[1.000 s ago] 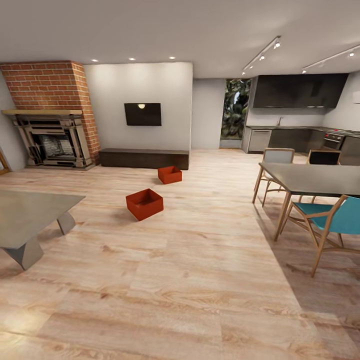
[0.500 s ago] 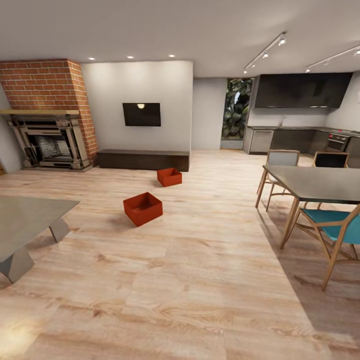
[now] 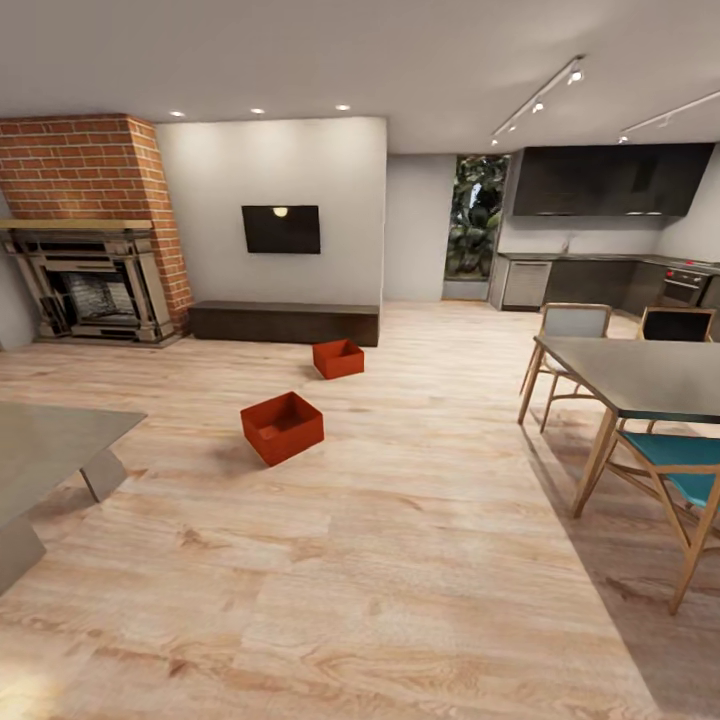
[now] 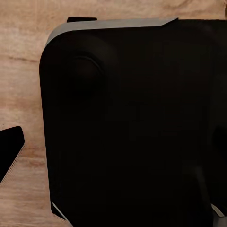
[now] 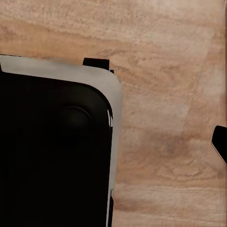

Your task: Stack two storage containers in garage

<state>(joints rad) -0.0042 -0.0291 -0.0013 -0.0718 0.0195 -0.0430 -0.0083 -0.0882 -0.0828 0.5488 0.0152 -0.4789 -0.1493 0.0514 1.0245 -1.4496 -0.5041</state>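
Observation:
Two orange-red storage containers stand apart on the light wood plank floor of the living room in the head view. The nearer one (image 3: 283, 427) sits turned at an angle, open side up. The farther one (image 3: 338, 358) rests just in front of the long low dark cabinet (image 3: 285, 322). Both wrist views look down at the robot's black base (image 4: 132, 123) (image 5: 52, 151) over the wood floor. A dark tip (image 4: 9, 151) juts in at the edge of the left wrist view, and another dark tip (image 5: 220, 142) at the edge of the right wrist view.
A brick fireplace (image 3: 90, 280) and a black wall TV (image 3: 281, 229) stand at the back. A grey low table (image 3: 50, 445) is at the near left. At the right stand a dining table (image 3: 640, 375) and chairs, one with a teal seat (image 3: 680, 480). Wood floor stretches between me and the containers.
The whole head view has shifted as the camera moved. The grey table and dining set have slid outward toward the frame edges. The containers lie as before.

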